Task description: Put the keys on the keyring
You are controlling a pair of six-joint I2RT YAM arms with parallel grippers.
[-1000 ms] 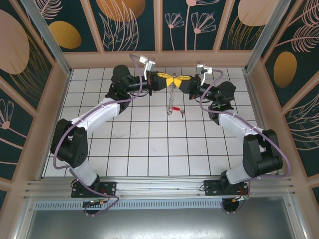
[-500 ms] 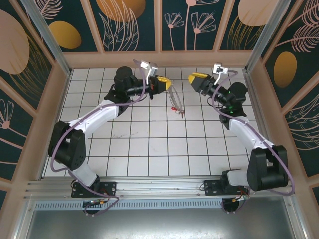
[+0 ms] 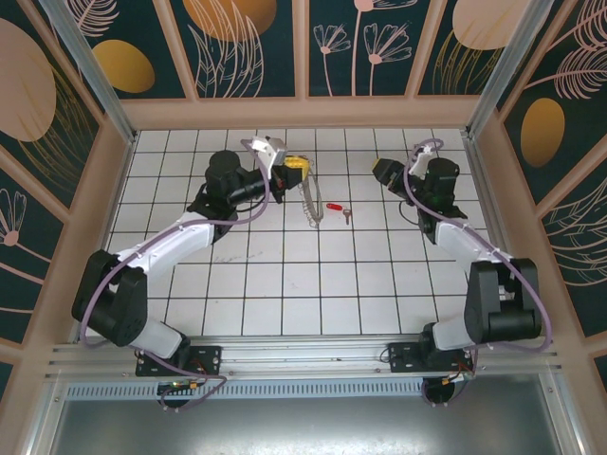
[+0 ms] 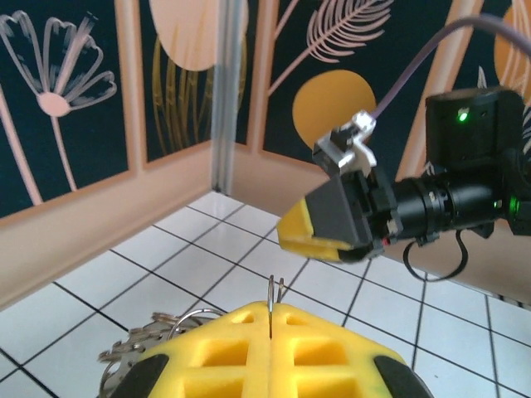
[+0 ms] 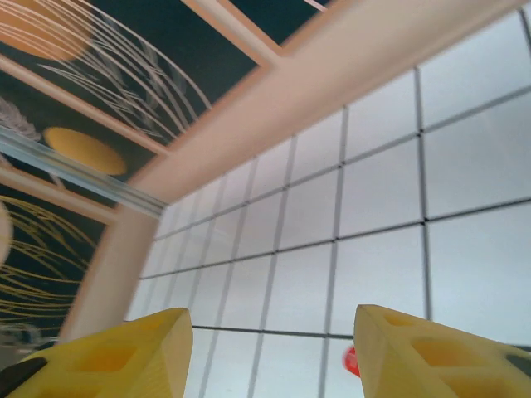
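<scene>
Over the tiled table (image 3: 285, 275) the left gripper (image 3: 296, 169) clenches the dangling keyring (image 3: 307, 201); the right gripper (image 3: 382, 173) gapes empty; the red key (image 3: 336, 207) lies on the tiles just beside the keyring, which could knock it away if swung.

Left arm is stretching forward and bending inward, the left gripper (image 3: 299, 168) pressing its fingers together on the keyring (image 3: 309, 203). Right arm is folding up at far right, the right gripper (image 3: 383, 173) pointing toward the left one and holding its fingers apart.
</scene>
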